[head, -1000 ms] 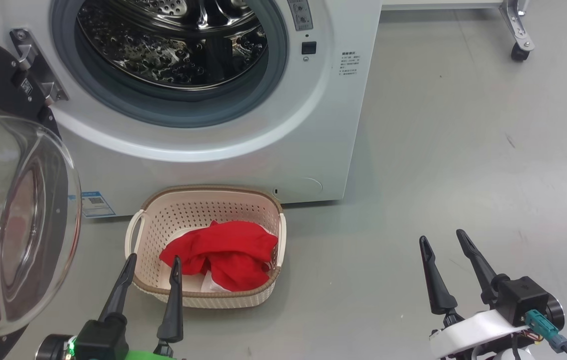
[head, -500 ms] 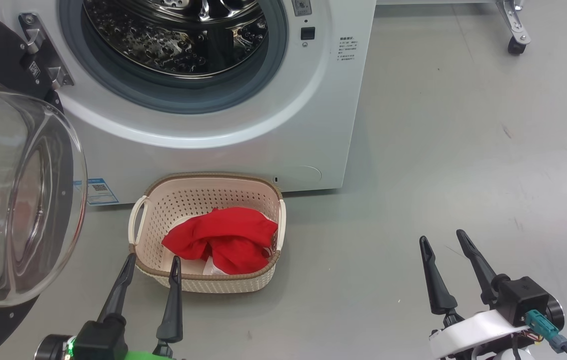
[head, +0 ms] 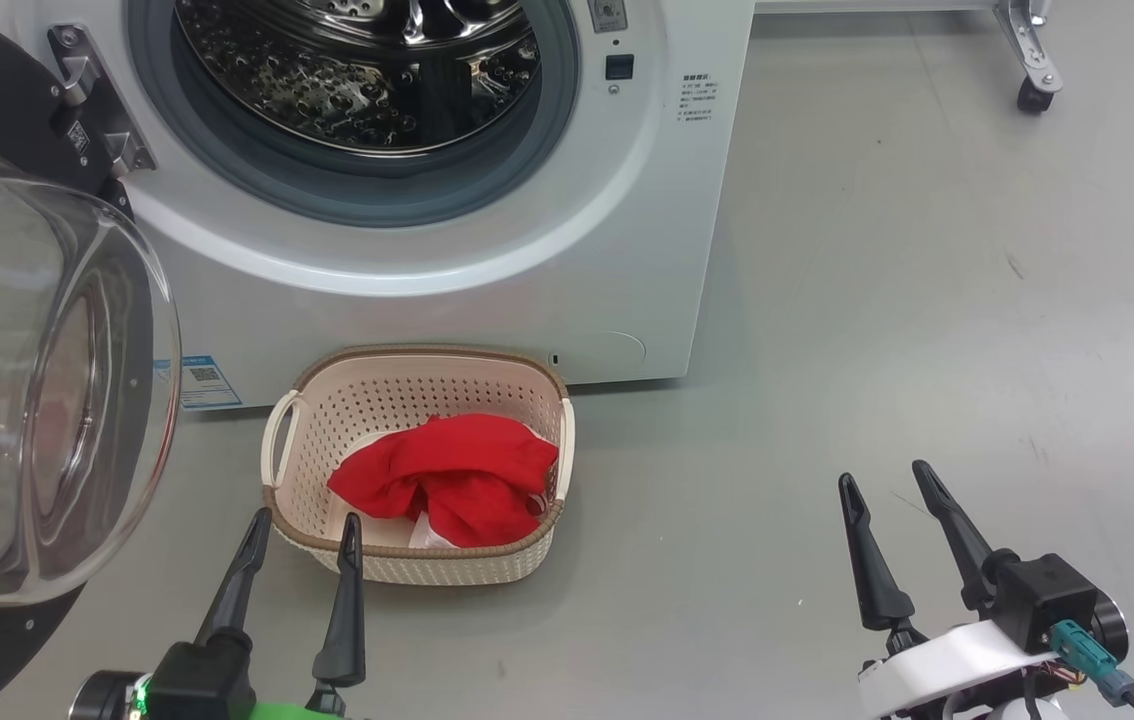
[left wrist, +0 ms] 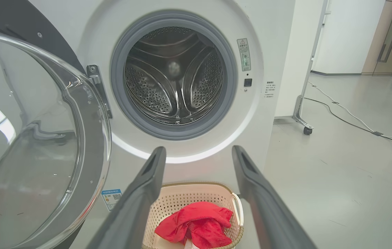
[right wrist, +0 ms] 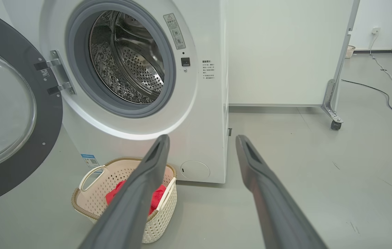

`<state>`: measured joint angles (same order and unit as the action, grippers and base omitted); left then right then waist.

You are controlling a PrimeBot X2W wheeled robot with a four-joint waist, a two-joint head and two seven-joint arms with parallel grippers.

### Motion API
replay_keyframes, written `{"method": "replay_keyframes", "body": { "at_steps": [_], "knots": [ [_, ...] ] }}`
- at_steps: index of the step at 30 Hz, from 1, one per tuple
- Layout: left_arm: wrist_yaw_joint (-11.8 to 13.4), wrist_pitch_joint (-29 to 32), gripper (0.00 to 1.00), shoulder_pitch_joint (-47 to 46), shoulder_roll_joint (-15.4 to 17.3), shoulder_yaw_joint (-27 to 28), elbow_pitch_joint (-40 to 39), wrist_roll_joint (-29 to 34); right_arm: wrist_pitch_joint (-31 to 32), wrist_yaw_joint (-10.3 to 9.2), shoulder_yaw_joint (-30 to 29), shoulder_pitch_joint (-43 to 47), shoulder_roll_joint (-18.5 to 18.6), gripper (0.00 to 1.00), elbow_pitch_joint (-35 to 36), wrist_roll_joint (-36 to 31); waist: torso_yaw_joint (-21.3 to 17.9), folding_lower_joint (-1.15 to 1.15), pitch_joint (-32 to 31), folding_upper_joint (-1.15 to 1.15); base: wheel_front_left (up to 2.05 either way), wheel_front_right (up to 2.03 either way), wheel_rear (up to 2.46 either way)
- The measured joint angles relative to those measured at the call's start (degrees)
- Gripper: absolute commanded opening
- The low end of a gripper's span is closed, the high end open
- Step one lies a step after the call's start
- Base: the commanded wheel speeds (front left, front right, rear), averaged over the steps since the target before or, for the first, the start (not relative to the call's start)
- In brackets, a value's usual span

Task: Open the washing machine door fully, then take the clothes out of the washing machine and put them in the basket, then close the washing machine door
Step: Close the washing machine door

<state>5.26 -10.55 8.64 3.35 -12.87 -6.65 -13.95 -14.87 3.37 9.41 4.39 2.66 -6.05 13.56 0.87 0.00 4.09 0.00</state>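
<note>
The white washing machine stands with its round door swung wide open to the left, the glass bowl bulging toward me. Its steel drum looks empty. Red clothes lie in the cream basket on the floor just in front of the machine. My left gripper is open with nothing in it, fingertips at the basket's near left rim. My right gripper is open and empty over bare floor, well right of the basket. The wrist views show the basket and the clothes.
A white panel on castors stands right of the machine, and cables trail across the grey floor behind it. A blue label sticker sits low on the machine front. Open floor spreads to the right.
The head view has shifted, so the machine and basket sit slightly higher and to the right in the picture. Both grippers stay open in the same places.
</note>
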Motion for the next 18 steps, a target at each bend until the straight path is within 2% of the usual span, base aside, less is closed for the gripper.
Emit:
{"method": "replay_keyframes", "body": {
  "at_steps": [10, 18],
  "knots": [
    [0.01, 0.65, 1.0, 0.13, 0.0, -0.33, 0.01, 0.0, 0.0, -0.1, -0.35, 0.15, 0.04, 1.0, -0.19, 0.01, 0.59, 0.0, -0.38, 0.0, 0.0, 0.0, 0.0],
    [0.01, 0.98, 1.0, 0.13, 0.0, -0.52, 0.07, 0.63, 0.0, -0.53, -1.05, 1.08, 0.64, 1.0, -0.07, 0.01, 2.92, 0.0, -0.45, 0.0, 0.0, 0.0, 0.0]
  ]
}}
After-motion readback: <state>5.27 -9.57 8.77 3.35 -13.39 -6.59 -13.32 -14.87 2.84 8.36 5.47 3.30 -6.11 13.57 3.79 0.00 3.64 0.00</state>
